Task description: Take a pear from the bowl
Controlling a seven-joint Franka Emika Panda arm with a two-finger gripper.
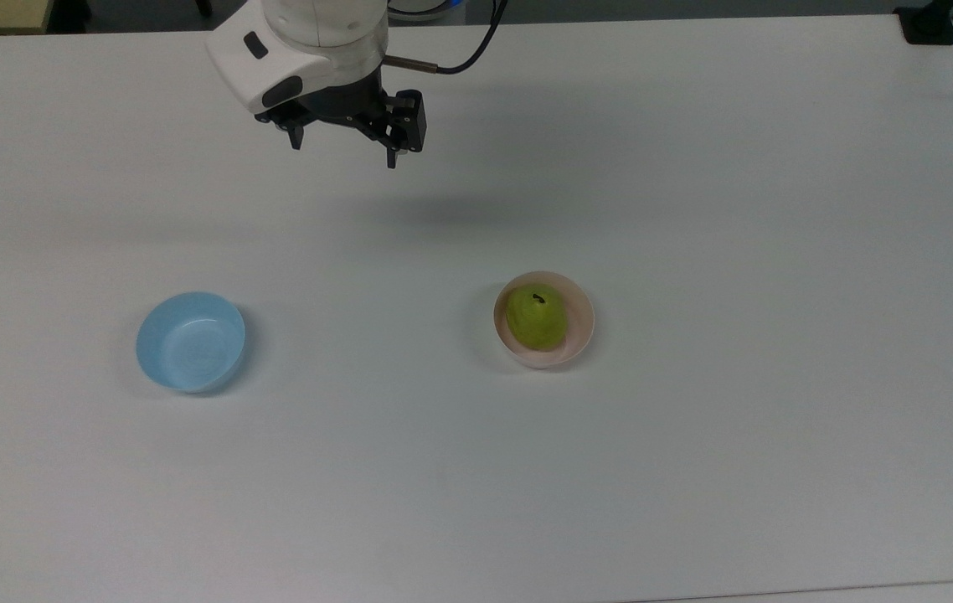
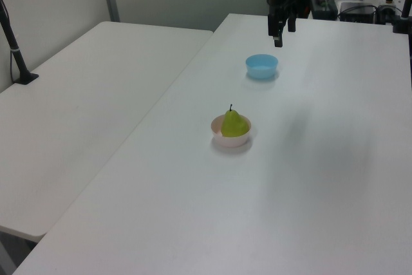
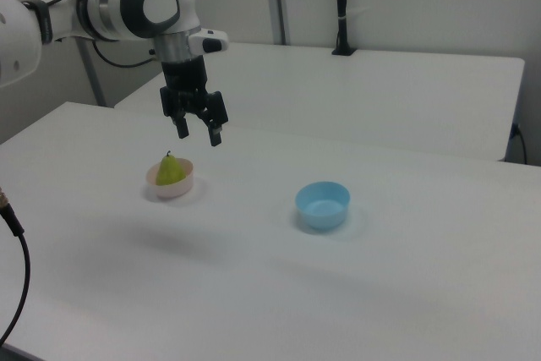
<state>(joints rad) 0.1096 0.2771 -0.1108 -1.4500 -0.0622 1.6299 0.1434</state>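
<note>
One pear [image 1: 537,318] is seen standing inside one pink bowl [image 1: 581,331] on the white table [image 1: 694,469]. One blue bowl [image 1: 190,341] is set well apart. Farther back, one gripper [image 1: 344,152] is held aloft, fingers spread, grasping nothing.

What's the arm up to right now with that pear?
Pincer open, high above table. Pear upright in pink bowl, untouched. Blue bowl off aside, path clear.

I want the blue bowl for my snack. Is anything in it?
Empty. The light blue bowl shows only its bare inside; the pear sits in the pink bowl.
</note>
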